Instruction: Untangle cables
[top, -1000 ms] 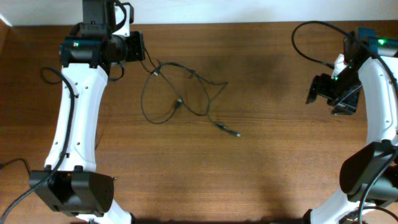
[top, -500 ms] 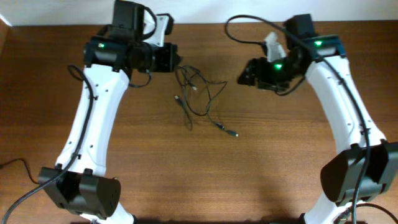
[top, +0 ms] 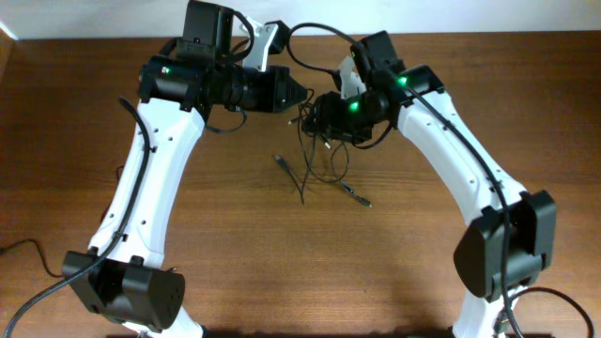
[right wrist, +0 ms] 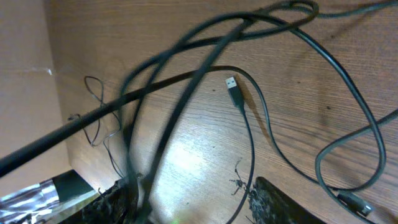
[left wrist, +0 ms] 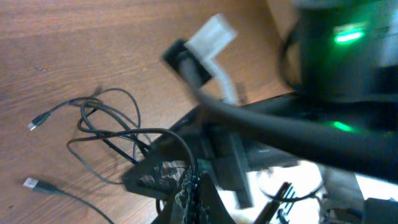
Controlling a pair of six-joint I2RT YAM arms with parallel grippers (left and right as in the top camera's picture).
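the cables (top: 321, 161) hang in one crossed clump above the table (top: 235, 244), just below the tips of both tools; loops overlap and a plug end (top: 362, 202) trails outward, so i judge nothing is freed yet; the right gripper (right wrist: 196, 183) has its fingers spread, cords running between them; the left gripper (top: 299, 97) is shut on a cord and holds the clump up

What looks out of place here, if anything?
The cables: thin black cords hang in a tangle from the left gripper, above the table, loops crossing one another, two plug ends trailing out. Nothing looks spilled or broken.
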